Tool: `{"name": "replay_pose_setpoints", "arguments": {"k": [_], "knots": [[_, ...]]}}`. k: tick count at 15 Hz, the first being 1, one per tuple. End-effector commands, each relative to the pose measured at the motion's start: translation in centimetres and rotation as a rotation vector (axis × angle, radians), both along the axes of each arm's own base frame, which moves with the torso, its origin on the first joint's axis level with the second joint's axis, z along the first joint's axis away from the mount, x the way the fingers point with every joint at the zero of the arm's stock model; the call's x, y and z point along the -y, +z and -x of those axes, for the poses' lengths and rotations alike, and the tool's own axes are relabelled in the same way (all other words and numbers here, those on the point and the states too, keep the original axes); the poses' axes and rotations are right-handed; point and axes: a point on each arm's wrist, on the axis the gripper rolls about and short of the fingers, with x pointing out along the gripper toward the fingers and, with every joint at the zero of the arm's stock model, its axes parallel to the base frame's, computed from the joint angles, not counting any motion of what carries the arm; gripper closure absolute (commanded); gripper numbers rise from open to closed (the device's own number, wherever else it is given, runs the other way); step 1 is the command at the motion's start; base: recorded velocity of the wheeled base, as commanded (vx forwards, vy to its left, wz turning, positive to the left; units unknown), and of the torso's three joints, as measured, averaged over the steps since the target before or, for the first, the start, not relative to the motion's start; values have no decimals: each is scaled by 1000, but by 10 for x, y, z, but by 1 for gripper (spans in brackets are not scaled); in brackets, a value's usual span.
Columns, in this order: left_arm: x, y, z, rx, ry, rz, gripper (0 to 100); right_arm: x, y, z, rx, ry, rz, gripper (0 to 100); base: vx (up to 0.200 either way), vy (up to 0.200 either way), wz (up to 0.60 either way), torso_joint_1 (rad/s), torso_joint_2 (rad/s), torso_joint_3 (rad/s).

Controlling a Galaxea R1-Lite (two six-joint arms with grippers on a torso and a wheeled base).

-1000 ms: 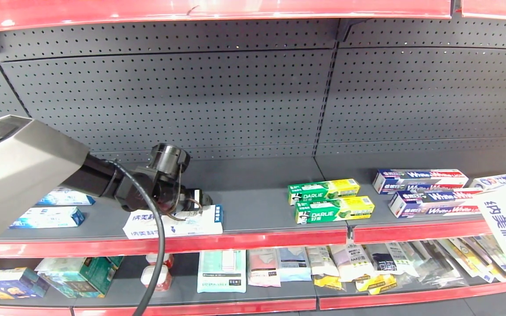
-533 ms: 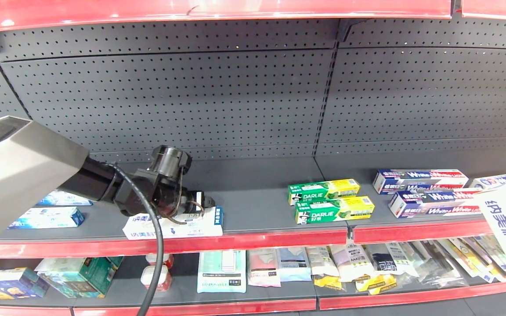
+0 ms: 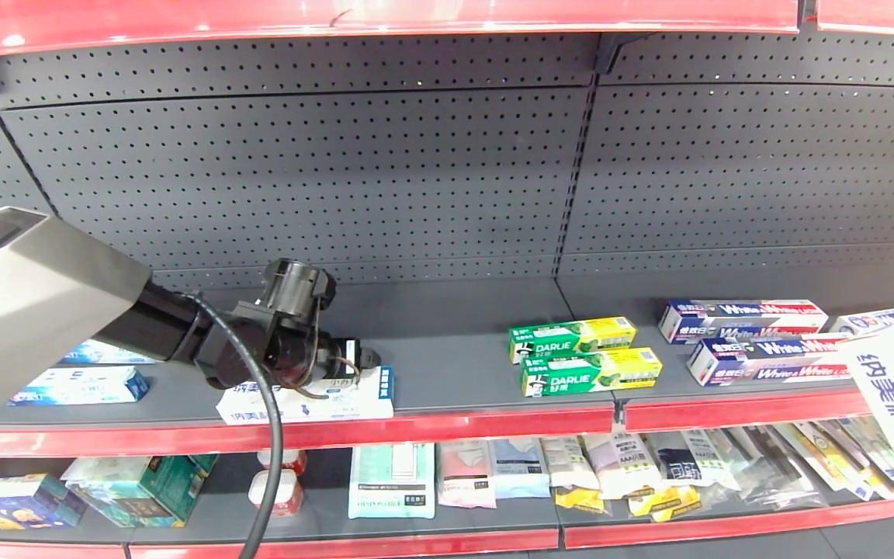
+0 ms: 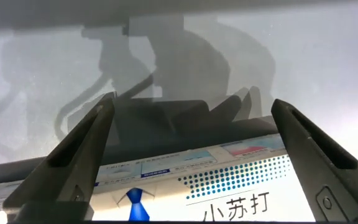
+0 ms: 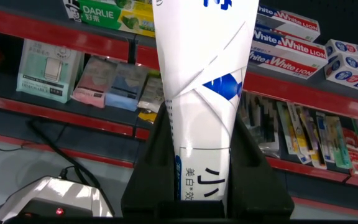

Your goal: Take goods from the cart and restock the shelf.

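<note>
White-and-blue box [image 5: 204, 62], red shelf edge [image 3: 455, 425]

Two green boxes [image 3: 571, 338], two white boxes [image 3: 354, 396], two pale-blue boxes [image 3: 74, 386]

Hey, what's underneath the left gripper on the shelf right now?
A white box lies flat on the grey shelf, beside its red front edge, below the open left gripper. The arm covers part of the box's top, and whether the fingers touch it cannot be seen.

Just a plain store-aisle backdrop, nothing fancy.
Dark grey pegboard back wall [image 3: 385, 171] behind a grey shelf [image 3: 447, 341] with glossy red front rails [image 3: 416, 425], red strip [image 3: 338, 15] up top catching overhead light, pale grey floor [image 5: 5, 149] below.
</note>
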Motion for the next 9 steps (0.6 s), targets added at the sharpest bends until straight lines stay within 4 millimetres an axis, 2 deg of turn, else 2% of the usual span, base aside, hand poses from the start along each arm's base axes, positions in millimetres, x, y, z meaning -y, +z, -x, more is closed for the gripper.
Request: {"name": "replay_pose_setpoints", "arguments": {"k": [1, 7, 9], "knots": [[-1, -3, -3, 18, 9, 1, 0, 0, 0, 0, -2, 0, 0, 100, 0, 0, 0, 0, 0, 0], [-1, 9, -7, 96, 32, 9, 0, 0, 2, 0, 6, -1, 3, 100, 0, 0, 0, 0, 0, 0], [-5, 29, 2, 142, 44, 16, 0, 0, 2, -2, -1, -1, 2, 100, 0, 0, 0, 0, 0, 0]]}}
